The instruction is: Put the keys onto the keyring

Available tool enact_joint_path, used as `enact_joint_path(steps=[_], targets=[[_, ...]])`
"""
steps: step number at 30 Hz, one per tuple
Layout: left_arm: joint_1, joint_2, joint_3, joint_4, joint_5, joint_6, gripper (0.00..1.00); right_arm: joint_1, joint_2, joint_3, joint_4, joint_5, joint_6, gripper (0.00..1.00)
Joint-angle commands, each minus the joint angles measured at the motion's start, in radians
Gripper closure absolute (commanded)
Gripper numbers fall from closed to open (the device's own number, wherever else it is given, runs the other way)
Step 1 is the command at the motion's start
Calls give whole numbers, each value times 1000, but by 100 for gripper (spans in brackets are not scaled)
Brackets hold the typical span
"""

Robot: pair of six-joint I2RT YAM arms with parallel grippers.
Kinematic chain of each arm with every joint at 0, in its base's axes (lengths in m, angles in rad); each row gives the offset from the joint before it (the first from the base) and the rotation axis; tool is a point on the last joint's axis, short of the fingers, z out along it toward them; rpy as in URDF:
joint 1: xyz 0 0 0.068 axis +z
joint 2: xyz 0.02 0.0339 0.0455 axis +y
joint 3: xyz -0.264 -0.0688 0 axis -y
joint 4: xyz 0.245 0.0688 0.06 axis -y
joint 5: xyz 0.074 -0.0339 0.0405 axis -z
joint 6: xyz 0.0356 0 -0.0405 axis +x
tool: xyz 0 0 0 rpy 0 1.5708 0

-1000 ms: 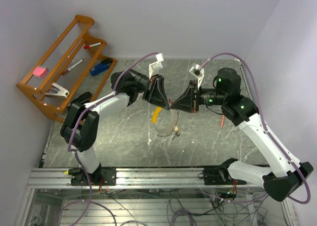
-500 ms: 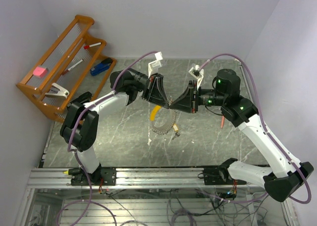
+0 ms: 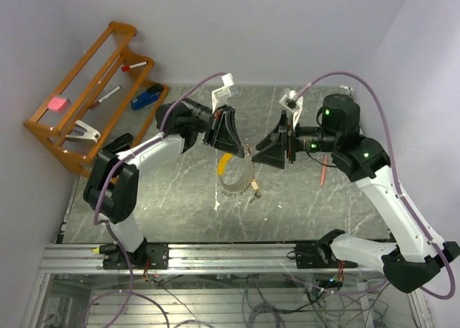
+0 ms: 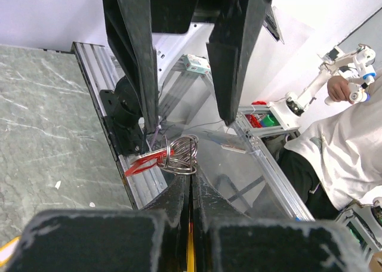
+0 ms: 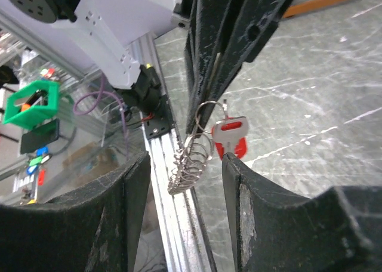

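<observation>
Left gripper (image 3: pixel 244 149): fingers pressed together, pinching the keyring (image 3: pixel 237 178) above mid-table, toward the far edge. The coils dangled toward the near edge, yellow tag (image 3: pixel 225 164) on the left-edge side. Red-headed key (image 5: pixel 230 136) hung at the pinch; threaded or not, could not tell. Right gripper (image 3: pixel 257 154), fingers spread, faced it almost tip to tip from the right-edge side. Judged open room below.

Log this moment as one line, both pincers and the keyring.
left pincer: shut on keyring | right pincer: open, facing the ring, holding nothing | red-headed key: hanging on keyring
</observation>
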Motion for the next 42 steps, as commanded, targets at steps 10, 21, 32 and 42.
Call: enact_joint_path(steps=[10,21,32,42], targets=[[3,-41,-20,268,25,-216,93,-49,65,78,7,28,-52,64],[4,-44,-29,268,25,-210,93,-49,97,66,116,-16,-32,66],[3,-34,-22,268,25,-211,93,-49,112,56,143,-63,-3,77],[3,-24,-6,268,25,-212,93,-50,112,47,124,-70,-6,93]])
